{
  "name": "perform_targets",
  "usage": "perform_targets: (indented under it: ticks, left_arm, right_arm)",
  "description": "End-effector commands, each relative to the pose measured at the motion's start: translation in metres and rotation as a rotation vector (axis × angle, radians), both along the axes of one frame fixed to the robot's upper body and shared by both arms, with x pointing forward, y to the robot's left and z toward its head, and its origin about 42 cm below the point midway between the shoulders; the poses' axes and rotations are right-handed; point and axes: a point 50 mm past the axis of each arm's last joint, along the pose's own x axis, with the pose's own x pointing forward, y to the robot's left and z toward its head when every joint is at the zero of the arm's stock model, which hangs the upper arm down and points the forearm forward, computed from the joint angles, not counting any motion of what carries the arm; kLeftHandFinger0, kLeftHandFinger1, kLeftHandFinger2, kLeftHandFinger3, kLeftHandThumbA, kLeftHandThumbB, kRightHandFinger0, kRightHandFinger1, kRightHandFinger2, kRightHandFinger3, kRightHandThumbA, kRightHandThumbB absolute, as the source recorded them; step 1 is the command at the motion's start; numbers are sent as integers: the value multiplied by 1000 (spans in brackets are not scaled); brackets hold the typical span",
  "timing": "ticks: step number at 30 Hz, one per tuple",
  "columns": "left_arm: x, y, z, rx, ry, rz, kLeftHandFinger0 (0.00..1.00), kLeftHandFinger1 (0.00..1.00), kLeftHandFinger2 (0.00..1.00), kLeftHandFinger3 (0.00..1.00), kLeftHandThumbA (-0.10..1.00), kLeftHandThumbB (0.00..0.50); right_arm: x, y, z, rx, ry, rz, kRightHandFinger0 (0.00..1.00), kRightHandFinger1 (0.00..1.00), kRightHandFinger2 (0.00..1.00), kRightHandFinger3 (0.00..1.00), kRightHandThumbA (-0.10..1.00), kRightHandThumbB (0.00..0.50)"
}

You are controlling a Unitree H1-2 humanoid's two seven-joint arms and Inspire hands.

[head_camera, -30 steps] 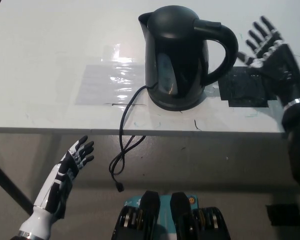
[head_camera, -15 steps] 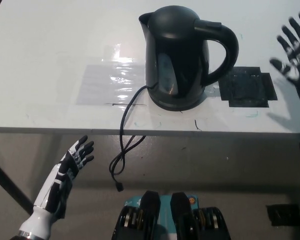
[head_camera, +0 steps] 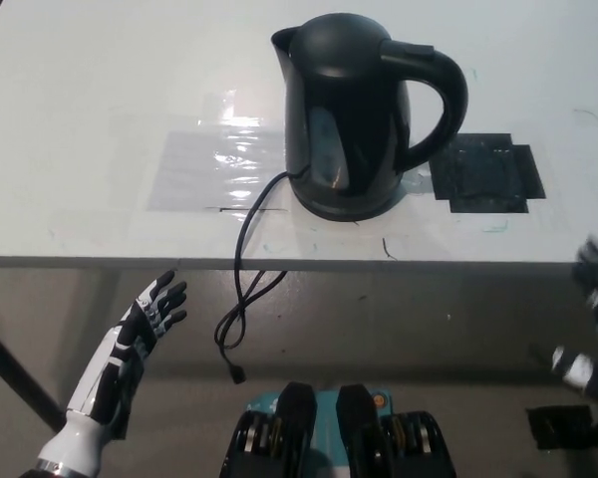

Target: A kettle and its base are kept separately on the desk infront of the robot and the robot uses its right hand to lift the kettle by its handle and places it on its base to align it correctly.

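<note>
The black kettle (head_camera: pixel 347 115) stands upright on the white desk (head_camera: pixel 80 100), handle (head_camera: pixel 445 88) pointing right and spout to the left. Its round base (head_camera: pixel 341 210) shows only as a dark rim under it. A black cord (head_camera: pixel 241 261) runs from the base over the desk's front edge and hangs down. My black right hand (head_camera: pixel 596 304) is a blur at the far right, below the desk's edge and well clear of the kettle. My white left hand (head_camera: pixel 151 311) rests open at the lower left, below the desk.
A black tape patch (head_camera: pixel 484 176) lies on the desk just right of the kettle. A shiny clear tape patch (head_camera: pixel 211 165) lies to its left. The desk's front edge (head_camera: pixel 100 262) runs across the middle of the picture.
My right hand has dropped from beside the kettle's handle, off the desk's right side, to below the desk's edge. The kettle and my left hand have stayed put.
</note>
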Motion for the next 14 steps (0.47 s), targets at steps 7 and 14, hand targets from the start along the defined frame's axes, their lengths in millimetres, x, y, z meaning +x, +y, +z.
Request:
perform_targets:
  ticks: [7, 14]
  left_arm:
    - [-4, 5, 10, 14, -58, -3, 1000, 1000, 1000, 1000, 984, 42]
    - [-7, 8, 9, 34, -60, 2, 1000, 1000, 1000, 1000, 997, 36]
  right_arm:
    - [10, 7, -4, -57, -117, -36, 1000, 1000, 1000, 1000, 1000, 471]
    - [14, 6, -12, -78, -110, -66, 1000, 1000, 1000, 1000, 1000, 458]
